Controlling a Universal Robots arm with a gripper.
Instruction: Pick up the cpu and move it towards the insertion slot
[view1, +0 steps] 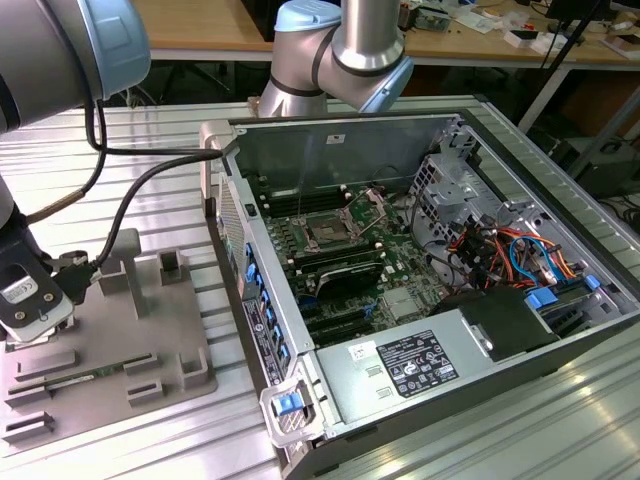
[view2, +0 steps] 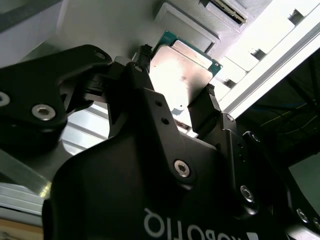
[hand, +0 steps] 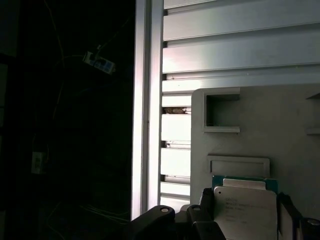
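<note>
The cpu (view2: 182, 75) is a flat square chip with a pale metal face and a green rim. In both wrist views it sits between my gripper's (view2: 175, 87) two black fingers, which press on its opposite edges. It shows against the grey fixture plate (hand: 280, 130), beside a shallow rectangular recess, cpu (hand: 245, 205) and gripper (hand: 245, 212) together. In the exterior view my gripper (view1: 30, 325) hangs over the fixture plate (view1: 150, 330) at the far left. The insertion slot (view1: 328, 230) lies on the motherboard inside the open computer case, its metal bracket (view1: 372, 205) flipped up, well to the exterior view's right of my gripper.
The case's side wall (view1: 235, 250) rises between the fixture plate and the motherboard. Raised grey blocks (view1: 125, 265) stand on the plate. A power supply (view1: 410, 365) and bundled cables (view1: 500, 250) fill the case's near and right parts. A black cable (view1: 140, 185) trails from the arm.
</note>
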